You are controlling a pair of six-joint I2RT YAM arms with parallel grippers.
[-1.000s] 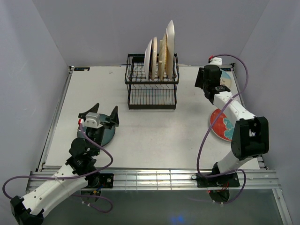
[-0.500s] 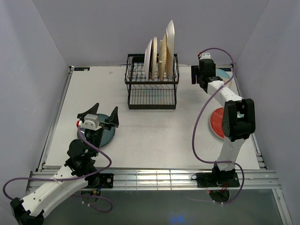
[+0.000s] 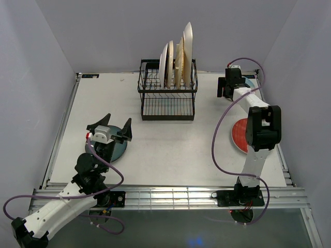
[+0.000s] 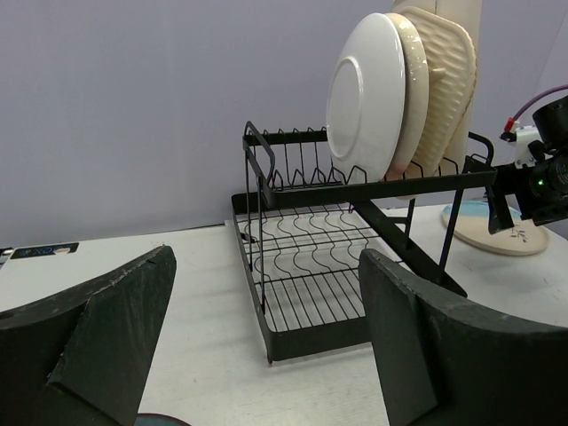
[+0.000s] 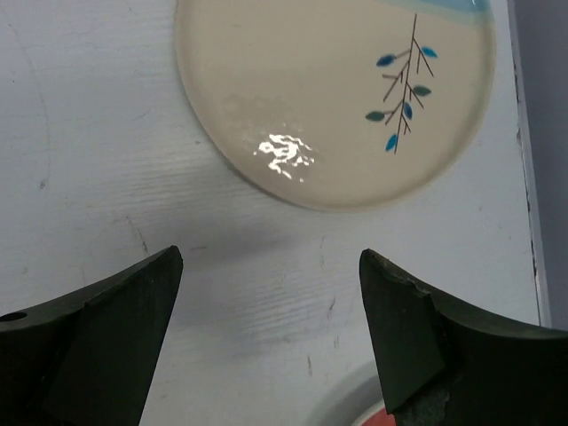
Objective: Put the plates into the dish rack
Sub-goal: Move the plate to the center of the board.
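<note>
We find the dish rack (image 3: 168, 101) at the middle of the tabletop's (image 3: 176, 150) far edge. Four plates (image 3: 176, 62) stand upright in the right half of its upper tier. Seen from the left wrist view, the foremost is a white round plate (image 4: 366, 84).

Three more plates lie flat on the tabletop:
- The dark teal plate (image 3: 121, 148) lies towards the near left corner.
- The cream sprig plate (image 5: 337, 89) lies in the far right corner.
- The red plate (image 3: 238, 135) lies by the right edge, partly hidden by the right arm (image 3: 261, 129).

The left gripper (image 3: 118, 120) hangs above the dark teal plate, facing the rack, with its jaws spread wide and empty. The right gripper (image 5: 271, 266) points down at bare tabletop just beside the sprig plate's rim. Its jaws are also spread wide and hold nothing.
</note>
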